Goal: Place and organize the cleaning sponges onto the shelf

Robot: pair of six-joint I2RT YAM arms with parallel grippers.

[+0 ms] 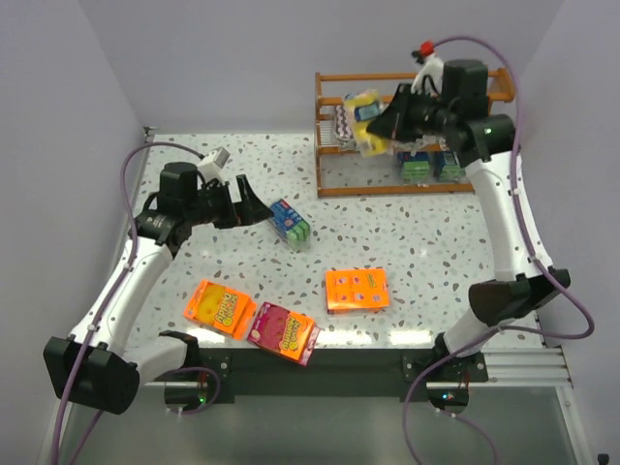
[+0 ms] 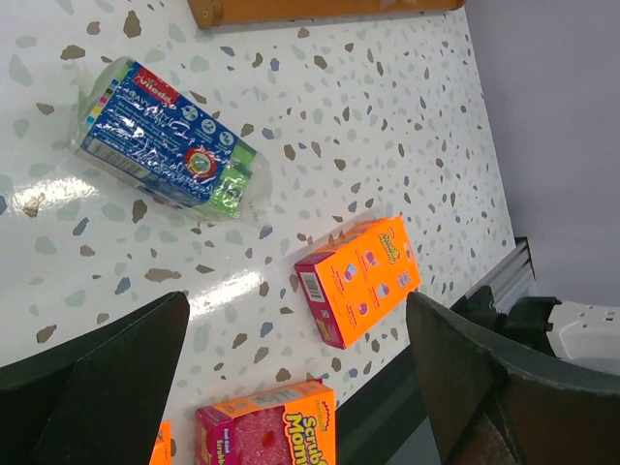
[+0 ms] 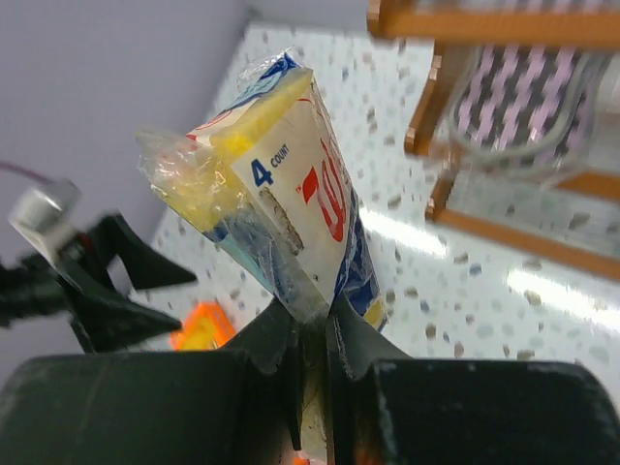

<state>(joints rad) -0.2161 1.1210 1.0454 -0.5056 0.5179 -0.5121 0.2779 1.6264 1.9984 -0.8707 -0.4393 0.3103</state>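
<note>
My right gripper (image 1: 380, 134) is shut on a yellow sponge pack with a blue label (image 3: 281, 184), held in the air in front of the left part of the wooden shelf (image 1: 407, 189). The shelf holds zigzag-pattern pads (image 1: 341, 121) and blue-green packs (image 1: 431, 167). The pads also show in the right wrist view (image 3: 523, 97). My left gripper (image 1: 254, 203) is open and empty, just left of a blue-green sponge pack (image 1: 290, 222) that lies on the table. That pack also shows in the left wrist view (image 2: 165, 136), apart from the wide-open fingers (image 2: 116, 368).
An orange box (image 1: 357, 289) lies at the centre front. Another orange box (image 1: 220, 307) and a pink Scrub box (image 1: 284, 332) lie at the front left near the table edge. The shelf's base rail (image 2: 320, 10) shows in the left wrist view.
</note>
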